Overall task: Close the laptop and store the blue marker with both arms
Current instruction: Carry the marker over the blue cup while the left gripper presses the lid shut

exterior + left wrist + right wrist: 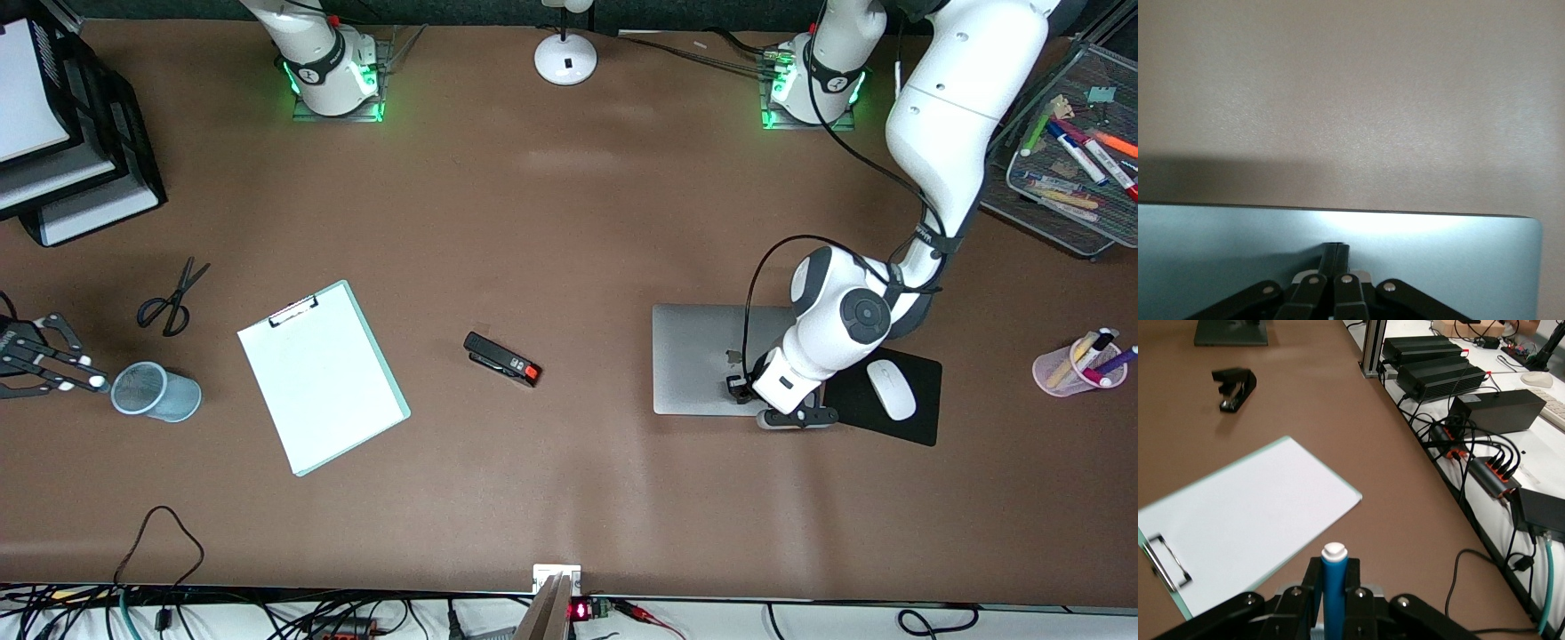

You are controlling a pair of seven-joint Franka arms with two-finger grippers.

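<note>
The silver-grey laptop point(702, 356) lies closed and flat on the table, toward the left arm's end. My left gripper point(794, 415) is shut and empty, low over the lid near the middle of one edge. In the left wrist view its closed fingers point(1336, 252) rest over the pale lid point(1225, 247). My right gripper point(93, 382) is at the right arm's end of the table, beside a pale blue mesh cup point(158, 391). In the right wrist view it is shut on the blue marker point(1334, 587), whose whitish end points outward.
A clipboard with white paper point(320, 373), a black stapler point(502, 358) and scissors point(169, 298) lie mid-table. A white mouse point(891, 389) sits on a black mouse pad point(920, 422). A pink cup of markers point(1076, 366) and a mesh tray point(1049, 200) stand by the left arm.
</note>
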